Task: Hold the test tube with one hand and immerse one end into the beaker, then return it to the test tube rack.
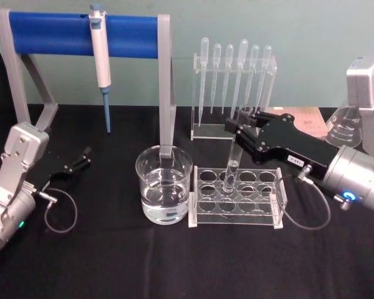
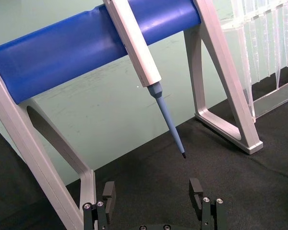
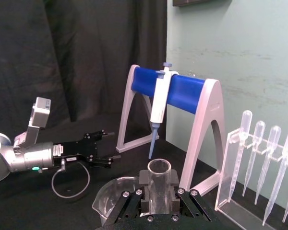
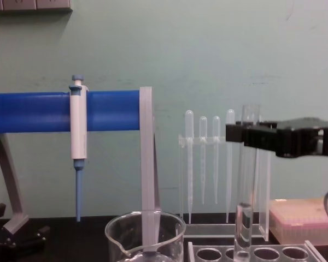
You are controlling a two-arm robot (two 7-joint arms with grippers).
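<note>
The test tube [image 1: 230, 171] stands upright with its lower end in a middle hole of the clear rack [image 1: 202, 218]. My right gripper [image 1: 239, 129] reaches in from the right and is shut on the tube just below its rimmed mouth. The chest view shows the same grip, the right gripper [image 4: 244, 134] holding the test tube [image 4: 246, 191]. In the right wrist view the test tube [image 3: 158, 184] sits between the pads. The beaker [image 1: 164, 187], part full of clear liquid, stands just left of the rack. My left gripper [image 1: 81, 159] rests open at the far left of the table.
A white-and-blue micropipette [image 1: 101, 56] hangs on the blue-barred stand [image 1: 50, 34] behind the beaker. Several plastic pipettes [image 1: 234, 75] hang in a clear holder at the back. A glass flask [image 1: 346, 128] stands at the far right, and a pink tip box [image 4: 300, 218] lies behind the rack.
</note>
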